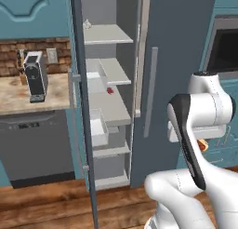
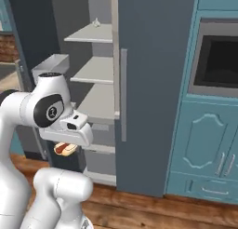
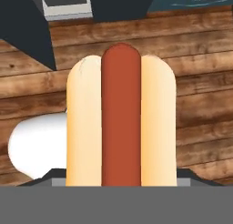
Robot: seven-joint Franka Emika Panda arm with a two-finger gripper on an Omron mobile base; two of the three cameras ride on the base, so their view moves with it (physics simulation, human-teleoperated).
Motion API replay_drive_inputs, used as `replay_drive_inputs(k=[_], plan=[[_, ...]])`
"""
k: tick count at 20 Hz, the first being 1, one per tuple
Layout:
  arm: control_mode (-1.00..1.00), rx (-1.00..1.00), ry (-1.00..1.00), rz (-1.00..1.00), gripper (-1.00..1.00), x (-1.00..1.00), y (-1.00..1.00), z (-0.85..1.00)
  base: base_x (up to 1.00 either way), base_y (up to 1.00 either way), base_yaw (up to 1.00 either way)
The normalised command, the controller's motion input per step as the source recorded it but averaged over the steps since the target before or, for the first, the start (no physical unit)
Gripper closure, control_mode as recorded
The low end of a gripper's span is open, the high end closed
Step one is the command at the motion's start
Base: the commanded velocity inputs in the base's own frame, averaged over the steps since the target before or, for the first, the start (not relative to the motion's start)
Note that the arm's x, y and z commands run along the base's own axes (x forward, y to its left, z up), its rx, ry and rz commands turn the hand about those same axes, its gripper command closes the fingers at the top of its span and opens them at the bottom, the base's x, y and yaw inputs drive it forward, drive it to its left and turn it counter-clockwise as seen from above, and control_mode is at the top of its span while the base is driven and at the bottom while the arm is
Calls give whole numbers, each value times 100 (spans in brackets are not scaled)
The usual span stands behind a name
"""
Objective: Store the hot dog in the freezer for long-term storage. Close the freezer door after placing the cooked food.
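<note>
One item, the hot dog (image 3: 121, 123), is clamped in the gripper (image 2: 65, 149) (long axis along the fingers); the open freezer (image 1: 109, 111) lies ahead, shelves above hand level.

White arm folded low before the base, end effector (image 2: 65, 150) clamped on its load

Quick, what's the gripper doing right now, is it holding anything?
Gripper: closed on the hot dog, carried low in front of the open freezer.
</note>
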Motion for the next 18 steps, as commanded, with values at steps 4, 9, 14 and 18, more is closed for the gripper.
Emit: replay_drive_inputs(k=[4,9,14,18], plan=[[100,0,0,0,100,0,0,0,44,-8,53],[100,0,0,0,100,0,0,0,25,-40,38],[100,0,0,0,100,0,0,0,22,-39,26],[100,0,0,0,100,0,0,0,25,-1,24]])
